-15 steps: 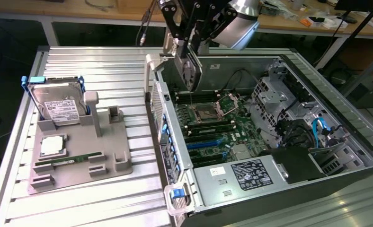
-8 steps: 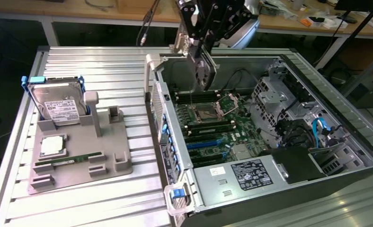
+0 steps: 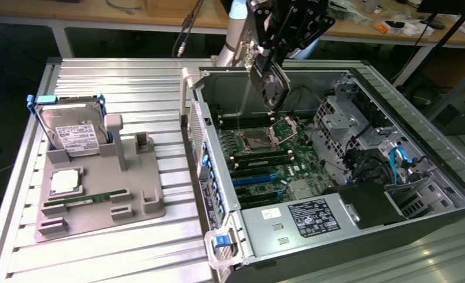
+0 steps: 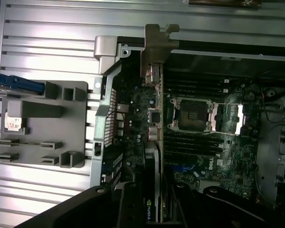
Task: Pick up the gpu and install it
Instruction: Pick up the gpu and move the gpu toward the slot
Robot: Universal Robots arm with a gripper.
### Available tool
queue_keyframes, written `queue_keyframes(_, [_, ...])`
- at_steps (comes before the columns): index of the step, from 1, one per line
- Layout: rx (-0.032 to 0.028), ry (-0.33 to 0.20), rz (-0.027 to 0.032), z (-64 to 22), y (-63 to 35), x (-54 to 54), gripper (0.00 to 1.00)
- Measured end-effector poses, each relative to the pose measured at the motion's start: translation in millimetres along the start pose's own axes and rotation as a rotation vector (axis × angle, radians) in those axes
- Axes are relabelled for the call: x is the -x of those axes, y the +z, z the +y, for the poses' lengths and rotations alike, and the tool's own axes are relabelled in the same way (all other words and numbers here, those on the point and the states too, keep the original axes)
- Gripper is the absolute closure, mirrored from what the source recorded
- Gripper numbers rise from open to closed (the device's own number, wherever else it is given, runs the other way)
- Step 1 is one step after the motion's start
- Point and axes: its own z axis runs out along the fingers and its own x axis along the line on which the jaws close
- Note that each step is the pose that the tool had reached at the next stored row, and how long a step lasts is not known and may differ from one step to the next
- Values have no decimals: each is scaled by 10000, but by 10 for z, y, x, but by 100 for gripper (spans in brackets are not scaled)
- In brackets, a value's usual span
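The gpu (image 3: 267,82), a thin dark card with a silvery metal edge, hangs on edge above the far part of the open computer case (image 3: 216,194). My gripper (image 3: 269,52) is shut on its top end. In the wrist view the gpu (image 4: 152,114) runs edge-on between my fingers (image 4: 130,206), its metal bracket over the case's rim and its board over the motherboard (image 4: 199,156). The card is clear of the board below. The blue expansion slots (image 3: 258,177) lie lower on the motherboard, nearer the case's front.
A grey fixture tray (image 3: 98,203) on the ribbed metal table (image 3: 138,88) holds a silver hard drive in a blue frame (image 3: 71,132), a processor (image 3: 65,180) and a green memory stick (image 3: 87,200). Inside the case are a power supply (image 3: 311,215) and drive cages (image 3: 350,118).
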Motion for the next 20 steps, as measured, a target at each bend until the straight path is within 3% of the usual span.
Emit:
queue_keyframes(1, [1, 2, 17, -3, -3, 28, 73])
queue_keyframes(3, [15, 9, 152, -10, -11, 113, 73])
queue_keyframes(11, [102, 67, 1066, -40, -27, 431, 73])
queue_keyframes(16, [144, 92, 1461, -59, -30, 625, 73])
queue_keyframes(18, [154, 101, 1590, -67, -31, 707, 73])
queue_keyframes(20, [161, 105, 1670, -74, -29, 782, 73])
